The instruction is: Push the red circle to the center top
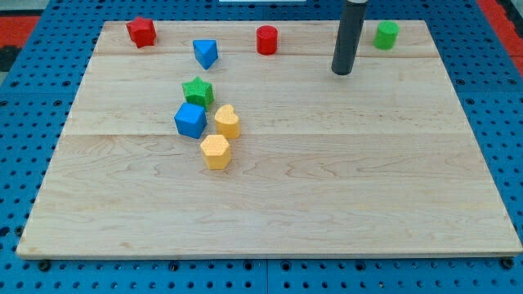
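- Blue pegboard frames a pale wooden counter (327,204) on every side we can see.
- Red circle (267,40): a short, upright cylinder, plain red, flat on top.
- It sits close to the view's top edge, about midway across, clear of every other block.
- My tip (341,72) is down on the wood to the view's right of the red circle and a touch lower, well apart from it.
- No pincer on this arm, just the dark rod, so nothing spread or pressed together.
- Green cylinder (386,34) stands beyond the rod in the top right corner.
- Red star-like block (141,32) holds the top left corner, with a blue triangle (205,54) near it.
- Left of centre there's a cluster: green star (198,91), blue cube (189,120), yellow heart (227,122) and yellow hexagon (215,151).
- No containers anywhere; every block lies straight on the counter.
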`<move>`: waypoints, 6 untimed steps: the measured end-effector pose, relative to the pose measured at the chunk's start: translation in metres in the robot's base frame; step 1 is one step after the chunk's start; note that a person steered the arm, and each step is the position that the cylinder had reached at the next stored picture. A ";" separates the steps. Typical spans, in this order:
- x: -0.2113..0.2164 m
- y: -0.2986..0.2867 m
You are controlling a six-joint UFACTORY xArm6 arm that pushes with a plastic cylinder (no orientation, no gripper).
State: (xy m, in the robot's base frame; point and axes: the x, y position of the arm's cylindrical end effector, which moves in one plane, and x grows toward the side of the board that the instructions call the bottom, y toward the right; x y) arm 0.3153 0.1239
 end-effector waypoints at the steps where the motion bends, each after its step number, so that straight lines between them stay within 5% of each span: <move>1: 0.000 0.000; 3: 0.003 -0.100; 6: 0.000 -0.160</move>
State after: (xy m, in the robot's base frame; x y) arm 0.3157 -0.0356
